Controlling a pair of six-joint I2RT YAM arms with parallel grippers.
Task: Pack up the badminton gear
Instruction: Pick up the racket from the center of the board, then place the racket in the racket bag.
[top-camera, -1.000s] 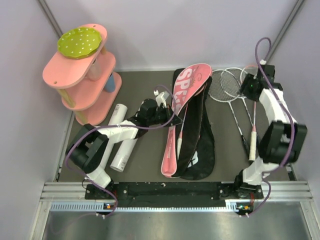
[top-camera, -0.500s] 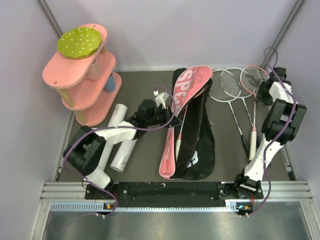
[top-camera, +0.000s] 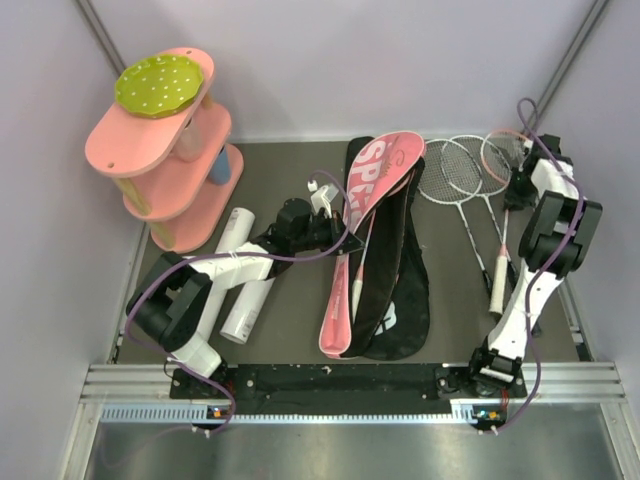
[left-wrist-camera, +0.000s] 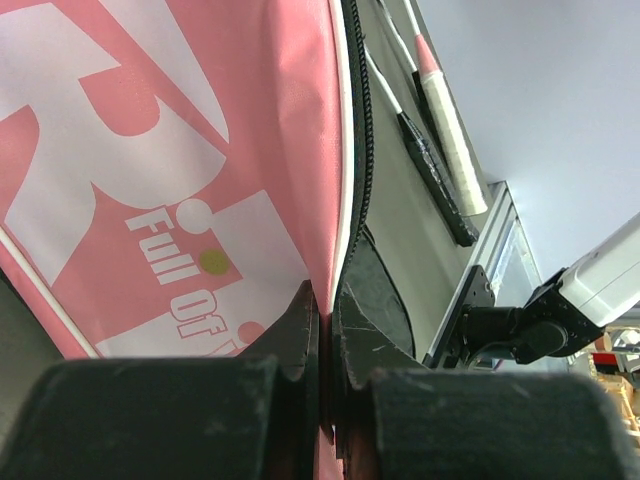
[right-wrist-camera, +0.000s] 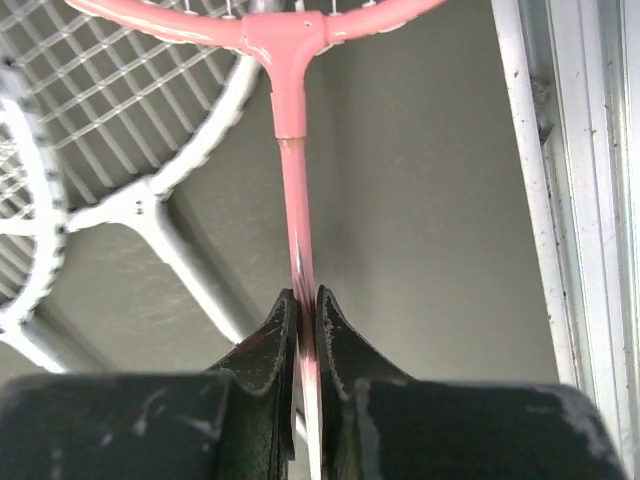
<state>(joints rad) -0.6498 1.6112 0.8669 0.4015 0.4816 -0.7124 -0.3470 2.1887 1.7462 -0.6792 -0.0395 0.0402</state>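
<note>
the left gripper (left-wrist-camera: 325, 335) is closed, its two black fingertips pinching the white-piped edge of the racket bag (top-camera: 372, 195) about halfway along the pink side. the bag lies lengthwise in the middle of the dark table (top-camera: 290, 170), head end toward the back wall. its pink flap with big white letters is raised along the left edge, and the black half lies flat beneath it and to its right. the right gripper (right-wrist-camera: 305, 325) is also closed, clamped on the thin shaft of the pink racket (right-wrist-camera: 285, 40) a little below the joint where the shaft meets the head. that racket lies at the far right of the table, head at the back and white grip toward the near edge. just left of it are two white rackets (top-camera: 447, 172), their heads overlapping one another and the pink head, their shafts running toward the front. two white tubes (top-camera: 233, 238) lie left of the bag, partly under the left arm. beside them in the back left corner stands a pink tiered shelf (top-camera: 165, 190) with a green dotted disc (top-camera: 160, 85) on top.
</note>
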